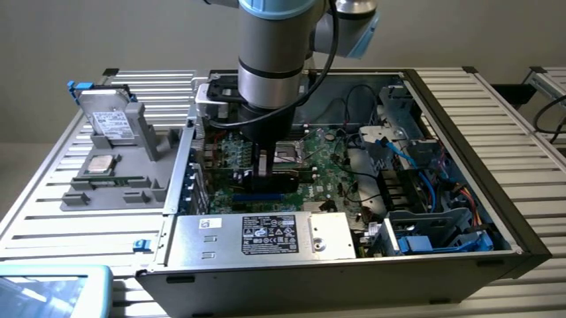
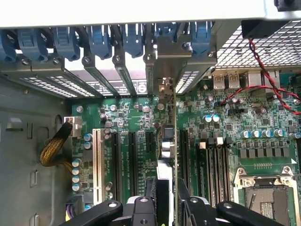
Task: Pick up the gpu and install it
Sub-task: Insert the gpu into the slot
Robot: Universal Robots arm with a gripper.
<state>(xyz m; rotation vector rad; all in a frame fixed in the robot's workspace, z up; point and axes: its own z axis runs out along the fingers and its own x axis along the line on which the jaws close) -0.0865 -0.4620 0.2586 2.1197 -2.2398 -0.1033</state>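
In the exterior view, the arm reaches straight down into the open computer case [image 1: 460,119]. The gripper [image 1: 264,173] is low over the motherboard [image 1: 332,165], with its jaws closed on the gpu [image 1: 285,180], which shows as a dark card standing on edge just above the board. So the pick-up is done and the card has been brought inside the case. Outside the case, on the exterior view's left, a grey tray [image 1: 106,192] holds a silver drive [image 1: 113,122], which is not being handled.

In the wrist view, the gpu [image 2: 174,122] appears edge-on as a thin upright line running away from the gripper [image 2: 169,195]. Its silver bracket [image 2: 165,56] is up against the row of rear openings with blue latches [image 2: 101,35]. The card seems lined up over a long slot, but this angle does not show whether its lower edge is fully seated. The install therefore looks begun but not confirmed.
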